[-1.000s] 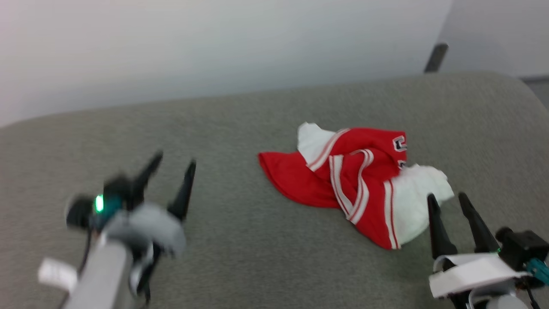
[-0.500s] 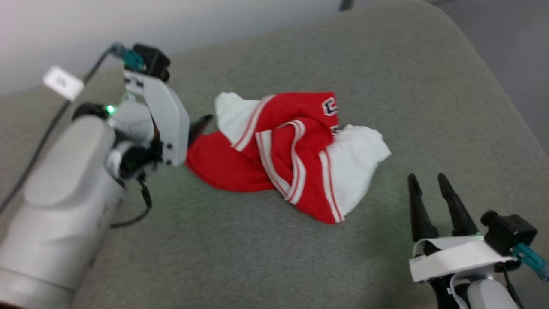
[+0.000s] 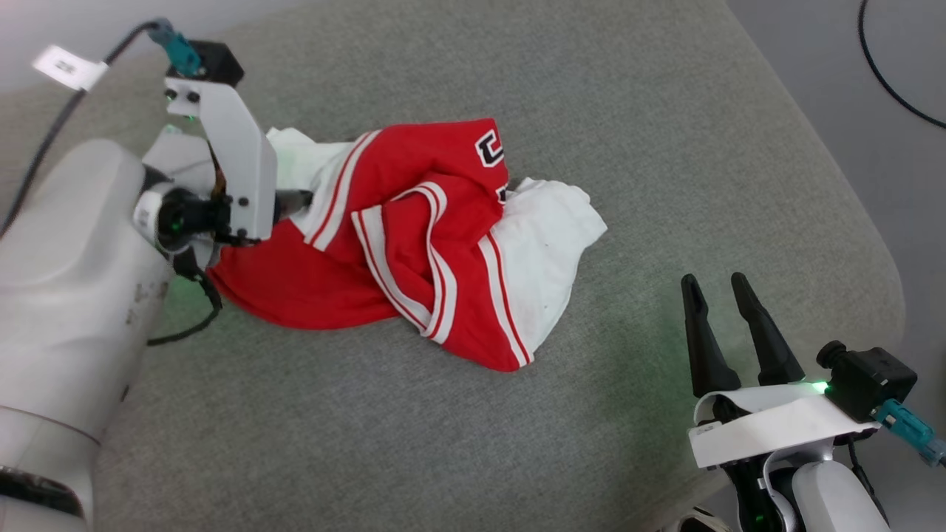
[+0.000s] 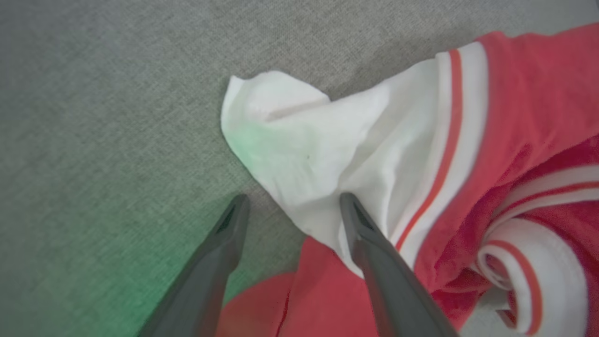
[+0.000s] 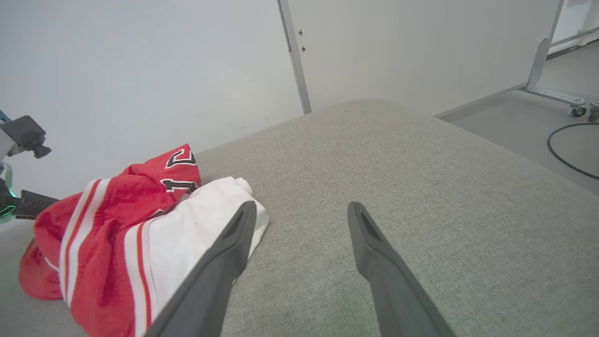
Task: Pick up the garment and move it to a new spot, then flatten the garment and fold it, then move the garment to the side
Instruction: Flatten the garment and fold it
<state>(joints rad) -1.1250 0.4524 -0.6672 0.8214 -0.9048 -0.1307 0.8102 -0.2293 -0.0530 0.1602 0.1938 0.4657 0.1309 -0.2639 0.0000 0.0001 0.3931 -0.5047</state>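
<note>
The garment (image 3: 414,236) lies crumpled on the grey padded surface (image 3: 591,111), red with white sleeves and striped trim. My left gripper (image 3: 293,201) reaches in from the left at the garment's white sleeve. In the left wrist view this gripper (image 4: 292,201) is open. Its right finger rests over the sleeve (image 4: 304,150), and its left finger is over bare fabric surface. My right gripper (image 3: 715,283) hovers open at the lower right, apart from the garment. The right wrist view shows that gripper (image 5: 302,206) holding nothing, with the garment (image 5: 117,220) to its left.
The padded surface curves down at its right edge (image 3: 850,222), with grey floor and a black cable (image 3: 887,66) beyond. The right wrist view shows a white wall, a metal post (image 5: 295,61), a wheeled frame (image 5: 557,93) and a cable (image 5: 571,150).
The head camera has shifted, so the whole picture moved. My left arm swung from the near left up to the garment's white sleeve. The right gripper has shifted sideways, dropped a little and turned.
</note>
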